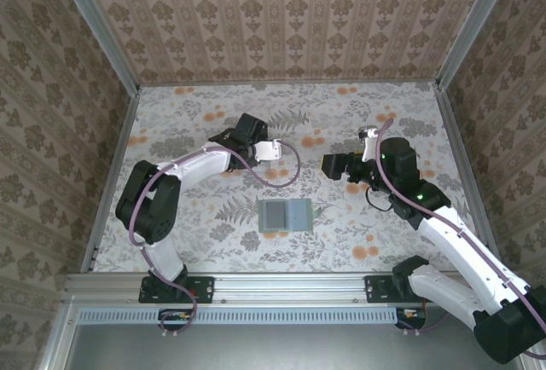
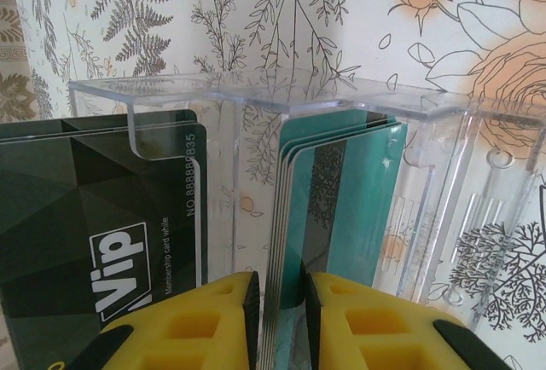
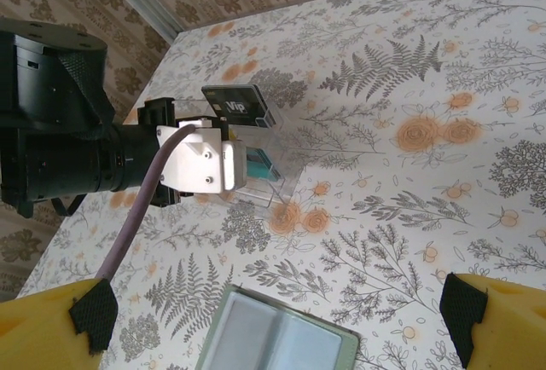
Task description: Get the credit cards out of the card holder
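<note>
Card holder [image 1: 286, 214] lies open and flat on the table [image 1: 384, 114], between the two arms and on the base side of both grippers, long axis running left to right. Left gripper [image 1: 277, 150] sits beyond it, right gripper [image 1: 328, 165] beyond and to the right. Both are about equally near.

Left wrist: credit cards [image 2: 341, 199], a teal stack with a dark band, stand on edge in one slot of a clear tray [image 2: 230, 89], long axis upright. Dark VIP card [image 2: 102, 216] stands in the neighbouring slot. Yellow jaws are narrow, one pad on each side of the stack. Cannot tell whether they press it or stand just off it.

Right wrist: yellow fingertips [image 3: 51, 319] are spread wide with nothing between them. The holder lies directly below the gap, pale pockets up. Cannot tell if a card remains inside.

Judgement: any further pull favours the free right arm, which already looks down on the holder.
</note>
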